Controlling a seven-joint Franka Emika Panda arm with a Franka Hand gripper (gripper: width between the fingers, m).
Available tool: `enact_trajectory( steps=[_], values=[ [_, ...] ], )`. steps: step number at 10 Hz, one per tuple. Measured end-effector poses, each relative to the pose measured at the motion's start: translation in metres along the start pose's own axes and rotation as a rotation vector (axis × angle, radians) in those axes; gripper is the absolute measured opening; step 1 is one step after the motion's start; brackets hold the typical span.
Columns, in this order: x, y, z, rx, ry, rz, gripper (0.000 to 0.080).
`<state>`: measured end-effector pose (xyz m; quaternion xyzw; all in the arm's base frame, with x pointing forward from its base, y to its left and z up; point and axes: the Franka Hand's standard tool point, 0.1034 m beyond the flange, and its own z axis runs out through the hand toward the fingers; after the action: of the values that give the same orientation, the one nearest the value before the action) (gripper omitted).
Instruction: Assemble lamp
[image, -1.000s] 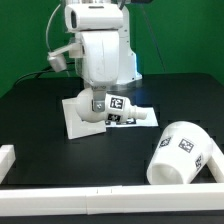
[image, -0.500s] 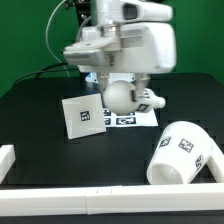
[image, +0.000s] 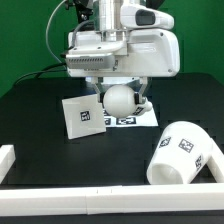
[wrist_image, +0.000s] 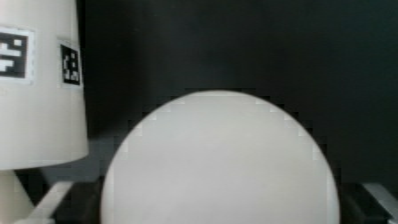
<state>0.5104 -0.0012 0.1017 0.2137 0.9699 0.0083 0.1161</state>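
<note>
Gripper (wrist_image: 210, 192) apparently clasping bulb (image: 120, 97) by its round head; shade (image: 185, 155) well apart.

Marker board (image: 146, 120) lies on black table (image: 40, 145).

The exterior view stands off the arm (image: 120, 45), in front of the counter (image: 40, 125) and somewhat above it. It looks slightly down across the black top toward a green backdrop (image: 25, 40). It is far enough back to take in the white rail (image: 60, 195) along the near edge, the shade (image: 185, 152) at the exterior view's right and the base (image: 82, 116). The arm's upper part runs out of the frame. The wrist view rides on the arm and looks from very close at the bulb (wrist_image: 217, 160), whose round head fills much of the picture, blurred. Both views share the bulb (image: 120, 97). A white tagged part (wrist_image: 39, 80) beside it in the wrist view cannot be matched for certain.
</note>
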Motion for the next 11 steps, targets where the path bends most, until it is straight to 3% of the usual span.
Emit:
enact_trajectory(
  steps=[3, 4, 8, 10, 11],
  values=[
    [0.040, 0.012, 0.004, -0.010, 0.027, -0.180, 0.0574],
    [0.041, 0.003, 0.005, 0.019, 0.057, -0.138, 0.0574],
    [0.041, 0.002, 0.007, 0.021, 0.056, -0.143, 0.0574],
    [0.054, 0.015, 0.018, 0.006, 0.076, -0.242, 0.0574],
    [0.060, 0.028, 0.023, -0.018, 0.075, -0.279, 0.0574]
  ],
)
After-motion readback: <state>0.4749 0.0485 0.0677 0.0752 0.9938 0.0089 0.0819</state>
